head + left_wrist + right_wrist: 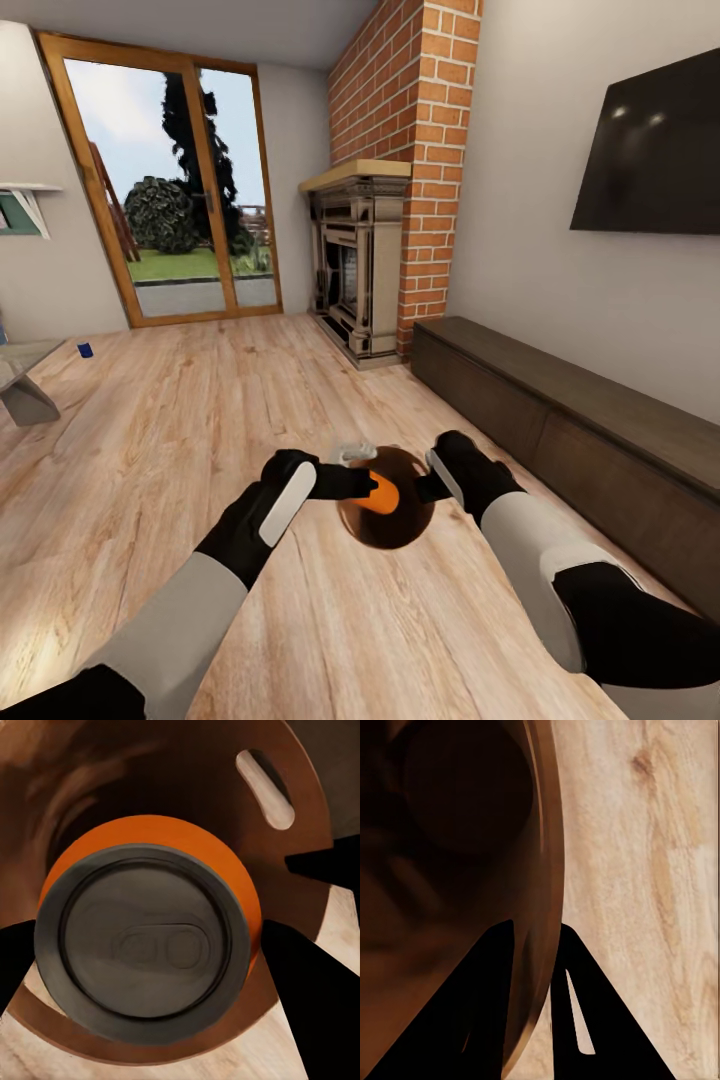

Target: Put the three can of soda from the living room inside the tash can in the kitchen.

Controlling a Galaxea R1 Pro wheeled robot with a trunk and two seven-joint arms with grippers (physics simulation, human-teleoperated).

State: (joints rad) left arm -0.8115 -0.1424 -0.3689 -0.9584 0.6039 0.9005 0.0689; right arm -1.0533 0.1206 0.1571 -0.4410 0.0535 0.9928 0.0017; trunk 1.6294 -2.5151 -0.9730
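Orange can (383, 493) is gripped in left gripper (362, 484) jaws over trash can (400, 535); rim (544, 945) is clamped by right gripper (428, 487) at 3 o'clock. Next: can released inside.

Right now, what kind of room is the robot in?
Most likely a living room. There's a brick fireplace, a black TV hanging on the wall, and a big glass door looking out to a garden.

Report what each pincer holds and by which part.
The right pincer is shut on the trash can, one finger either side of its rim. The left pincer holds an orange soda can by its sides, over the trash can's opening.
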